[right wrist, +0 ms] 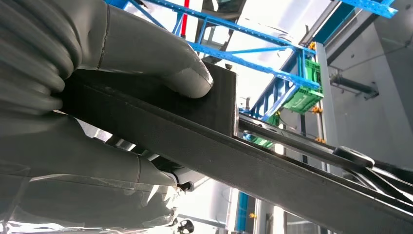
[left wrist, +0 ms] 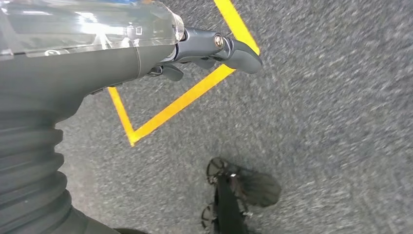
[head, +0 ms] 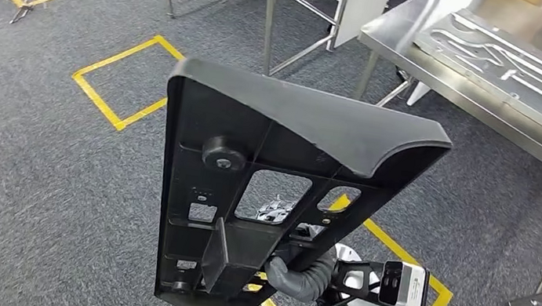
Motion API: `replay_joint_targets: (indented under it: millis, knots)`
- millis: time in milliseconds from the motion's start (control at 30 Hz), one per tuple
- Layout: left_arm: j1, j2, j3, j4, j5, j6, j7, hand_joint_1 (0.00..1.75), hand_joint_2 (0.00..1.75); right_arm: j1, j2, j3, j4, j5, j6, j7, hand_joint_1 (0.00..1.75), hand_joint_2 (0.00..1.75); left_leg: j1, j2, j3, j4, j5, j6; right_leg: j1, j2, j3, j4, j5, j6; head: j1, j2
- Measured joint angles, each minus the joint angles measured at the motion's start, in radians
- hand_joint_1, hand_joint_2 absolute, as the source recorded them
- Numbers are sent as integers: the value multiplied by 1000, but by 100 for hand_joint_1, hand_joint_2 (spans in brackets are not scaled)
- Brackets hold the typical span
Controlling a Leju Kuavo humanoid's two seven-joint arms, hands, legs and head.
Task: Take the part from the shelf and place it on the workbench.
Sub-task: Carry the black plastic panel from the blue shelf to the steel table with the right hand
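We see our right hand (head: 298, 271) low in the head view, with its silver arm coming up from below. It grips the big black plastic part with ribs and holes (head: 263, 191) near the part's bottom edge and holds it up in the air, above the grey carpet floor (head: 31, 145). In the right wrist view the thick grey thumb (right wrist: 165, 68) presses flat on a black rib of the part (right wrist: 234, 151), and the other fingers (right wrist: 97, 161) wrap under it, so the part is clamped between them.

The part stands almost upright and spreads wide above the hand. Its top edge curves over like a lip. It has a round knob, square holes and one flat fin sticking out just beside the hand.

The shiny steel workbench (head: 423, 58) is off past the part, up and to the right of the hand, well apart from it.

Our left hand (left wrist: 214, 51) hangs over the floor near a yellow tape line (left wrist: 185, 100). Its fingers are curled in and hold nothing.
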Motion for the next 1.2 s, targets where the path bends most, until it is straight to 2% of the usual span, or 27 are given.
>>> replay_joint_targets:
  millis: [33,67,133,167,200,233,267,300,367,400,433,500,533,567,633,700,733,767,800,833,900,933,967,1033,1100,1167,1200]
  knots:
    - [-1,-1,2,0,0,-2,3,0,175,-6,-1,0,2,-6,2,2,175,175,2,-10,-1,9,-10,-5,-3,12,1,-3,2,-5,0,0]
    - [-1,-2,3,0,0,-5,5,0,175,-13,-1,0,3,-11,2,3,175,175,4,-29,-11,36,-30,-9,-6,23,2,-6,5,-11,0,0]
    - [-1,-4,4,0,0,-11,6,0,175,-22,-1,0,4,-18,-2,5,175,175,8,-80,-64,154,-95,-14,-8,44,2,-8,7,-18,0,0]
    - [-1,-5,4,0,0,-13,6,0,175,-22,-1,0,5,-20,-6,6,175,175,8,-93,-100,227,-125,-15,-8,56,1,-7,7,-20,0,0]
    - [0,-5,4,0,0,-14,6,0,175,-20,-1,0,5,-20,-10,6,175,175,8,-99,-127,281,-140,-16,-7,69,1,-7,8,-21,0,0]
    - [0,-5,4,0,-1,-15,6,0,175,-18,-2,0,5,-19,-13,6,175,175,8,-101,-139,299,-134,-16,-6,83,1,-6,8,-22,0,0]
    - [0,-5,4,0,-1,-15,6,0,175,-17,-1,0,6,-18,-15,6,175,175,9,-104,-131,274,-106,-14,-6,97,2,-5,8,-21,0,0]
    - [1,-5,4,0,-2,-15,5,0,175,-16,-1,0,5,-16,-16,6,175,175,10,-111,-107,212,-64,-12,-6,111,4,-3,7,-20,0,0]
    - [1,-5,4,0,-6,-12,3,0,175,-17,-1,0,4,-15,-17,7,175,175,12,-150,-50,75,-2,-5,-6,136,2,2,6,-13,0,0]
    - [-1,-5,4,0,-8,-10,2,0,175,-17,-1,0,3,-14,-18,7,175,175,12,-166,-34,34,9,-1,-6,146,-1,4,7,-7,0,0]
    - [-3,-5,4,0,-10,-8,1,0,175,-18,-1,0,3,-13,-18,7,175,175,11,-175,-28,18,9,2,-8,155,-6,5,9,0,0,0]
    - [-10,-7,4,0,-10,-5,2,0,175,-18,-1,0,2,-12,-18,7,175,175,11,-160,-27,13,12,13,-11,170,-12,3,13,14,0,0]
    - [-12,-9,4,0,-10,-4,3,0,175,-18,-2,0,2,-12,-18,8,175,175,12,-150,-25,9,16,20,-9,161,-17,10,8,19,0,0]
    - [-13,-10,4,0,-9,-6,4,0,175,-21,-2,-1,1,-11,-19,9,175,175,14,-138,-24,5,19,28,-8,141,-28,32,-7,23,0,0]
    - [-12,-12,5,0,-8,-10,8,0,175,-27,-2,-1,0,-11,-24,14,175,175,12,-114,-24,1,21,38,-6,84,-81,141,-66,28,0,0]
    - [-11,-12,5,0,-9,-14,11,0,175,-29,-2,-1,0,-11,-28,20,175,175,9,-90,-25,1,20,40,-10,59,-145,273,-118,34,0,0]
    - [-11,-12,5,0,-10,-15,12,0,175,-29,-2,-2,0,-12,-29,22,175,175,8,-78,-25,2,19,40,-12,56,-158,299,-119,35,0,0]
    - [-12,-12,5,0,-11,-17,13,0,175,-30,-3,-2,0,-12,-29,23,175,175,7,-67,-24,2,18,39,-13,53,-148,282,-101,36,0,0]
    - [-14,-12,5,0,-13,-18,14,0,175,-31,-3,-3,0,-13,-29,23,175,175,7,-56,-22,2,17,38,-14,46,-117,224,-69,34,0,0]
    - [-16,-12,5,0,-14,-19,15,0,175,-33,-3,-3,0,-15,-29,24,175,175,6,-47,-19,2,14,35,-12,29,-74,145,-35,30,0,0]
    - [-18,-13,5,0,-18,-20,18,0,175,-39,-3,-6,0,-21,-29,24,175,175,2,-31,-14,3,9,27,-3,-9,-9,25,2,19,0,0]
    - [-19,-13,5,0,-20,-20,20,0,175,-42,-3,-7,0,-25,-29,24,175,175,0,-23,-12,3,7,22,1,-18,2,2,5,14,0,0]
    - [-20,-13,5,0,-21,-21,21,0,175,-45,-3,-10,0,-28,-28,25,175,175,-2,-14,-10,2,6,16,5,-13,1,-1,3,11,0,0]
    - [-23,-13,5,-1,-24,-21,21,0,175,-48,-4,-15,-1,-35,-28,25,175,175,0,-4,-3,1,0,4,2,11,2,-9,8,2,0,0]
    - [-22,-13,5,-2,-26,-23,22,0,175,-54,-4,-18,-1,-41,-27,25,175,175,3,-37,-17,47,-36,-5,-6,32,8,-20,15,-9,0,0]
    - [-21,-13,4,-2,-28,-29,22,0,175,-60,-4,-19,0,-47,-27,25,175,175,6,-86,-76,175,-104,-11,-7,53,8,-23,17,-15,0,0]
    - [-20,-13,4,-2,-28,-32,23,0,175,-61,-4,-19,2,-48,-26,25,175,175,7,-96,-110,244,-130,-13,-7,65,7,-22,18,-16,0,0]
